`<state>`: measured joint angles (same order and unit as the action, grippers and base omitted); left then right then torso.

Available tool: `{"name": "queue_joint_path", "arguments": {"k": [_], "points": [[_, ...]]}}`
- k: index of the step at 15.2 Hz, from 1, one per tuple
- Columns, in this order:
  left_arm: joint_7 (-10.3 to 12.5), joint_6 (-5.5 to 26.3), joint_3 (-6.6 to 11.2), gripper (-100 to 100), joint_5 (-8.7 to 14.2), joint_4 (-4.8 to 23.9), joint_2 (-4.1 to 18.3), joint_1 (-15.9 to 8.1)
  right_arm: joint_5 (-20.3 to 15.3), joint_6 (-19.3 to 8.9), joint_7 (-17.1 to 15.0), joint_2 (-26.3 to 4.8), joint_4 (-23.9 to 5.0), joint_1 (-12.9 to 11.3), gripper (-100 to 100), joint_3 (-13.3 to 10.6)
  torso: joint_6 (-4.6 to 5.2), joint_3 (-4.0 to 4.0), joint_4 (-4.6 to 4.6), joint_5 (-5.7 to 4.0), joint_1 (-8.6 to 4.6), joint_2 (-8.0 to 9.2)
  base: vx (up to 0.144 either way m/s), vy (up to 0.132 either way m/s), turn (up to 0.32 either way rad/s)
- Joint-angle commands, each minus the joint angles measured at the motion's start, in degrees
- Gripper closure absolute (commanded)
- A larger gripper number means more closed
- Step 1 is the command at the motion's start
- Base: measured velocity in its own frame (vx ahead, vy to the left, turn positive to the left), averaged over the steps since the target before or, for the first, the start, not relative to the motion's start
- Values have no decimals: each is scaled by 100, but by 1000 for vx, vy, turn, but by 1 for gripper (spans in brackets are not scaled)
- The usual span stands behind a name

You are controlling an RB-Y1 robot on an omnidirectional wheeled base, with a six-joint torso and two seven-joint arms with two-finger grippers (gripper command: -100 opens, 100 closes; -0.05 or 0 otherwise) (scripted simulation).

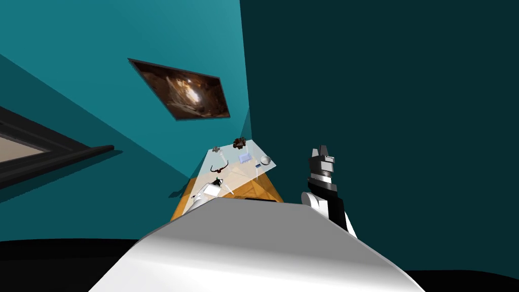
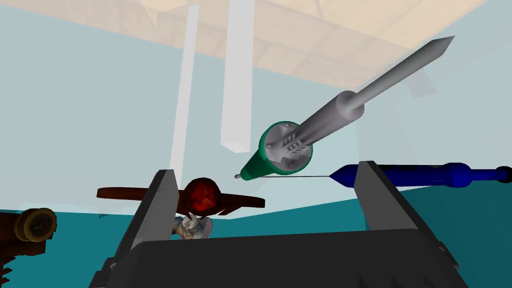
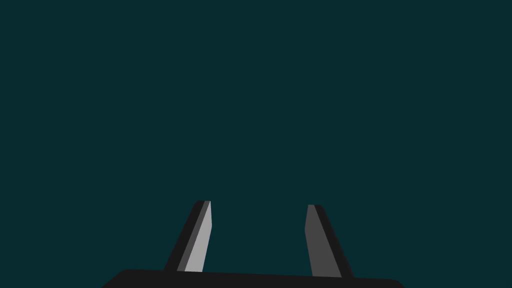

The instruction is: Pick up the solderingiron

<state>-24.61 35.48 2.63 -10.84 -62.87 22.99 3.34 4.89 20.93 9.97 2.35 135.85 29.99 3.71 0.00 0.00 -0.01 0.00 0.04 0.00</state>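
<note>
As my left gripper [image 2: 266,168], fingers apart, faces the soldering iron [image 2: 320,120], a blue tool [image 2: 425,175] lies beside it. I might pinch both.

Beyond the soldering iron [image 2: 295,137], a blue tool [image 2: 425,175] runs out of frame, its far end cut away, while one finger [image 2: 375,192] of the left pincer [image 2: 266,169] covers a stretch just behind its pointed nose. On the soldering iron's handle side, a red-and-brown object [image 2: 200,196] sits half behind the other finger [image 2: 157,202]. With it, a pale thing [image 2: 192,227] is sunk behind the pincer's dark body and cannot be made out. Farther from the soldering iron that way, a brown piece [image 2: 32,225] with a yellowish disc is clipped by the frame's edge. Seen from the head, the objects [image 1: 246,158] on the glass bench [image 1: 235,175] are too small to name.
</note>
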Motion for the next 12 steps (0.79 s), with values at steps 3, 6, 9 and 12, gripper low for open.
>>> {"name": "queue_joint_path", "arguments": {"k": [3, 6, 9, 12], "points": [[138, -242, 64, -100, -64, 408, 28, -120, 0, 0, 0, 0, 0, 0, 0, 0, 0, 2, 1, 1, 2, 3, -13, 11, -71], [247, -424, 117, -100, -115, 733, 51, -218, 0, 0, 0, 0, 0, 0, 0, 0, 0, 2, 1, 0, 2, 3, -12, 10, -92], [247, -428, 117, 100, -115, 748, 51, -228, 0, 0, 0, 0, 0, 0, 0, 0, 0, -2, -1, 5, 12, -3, -7, 4, -43], [249, -422, 120, 100, -115, 753, 56, -220, 0, 0, 0, 0, 0, 0, 0, 0, 9, -6, 0, 9, 11, -12, -2, 1, 7]]}}
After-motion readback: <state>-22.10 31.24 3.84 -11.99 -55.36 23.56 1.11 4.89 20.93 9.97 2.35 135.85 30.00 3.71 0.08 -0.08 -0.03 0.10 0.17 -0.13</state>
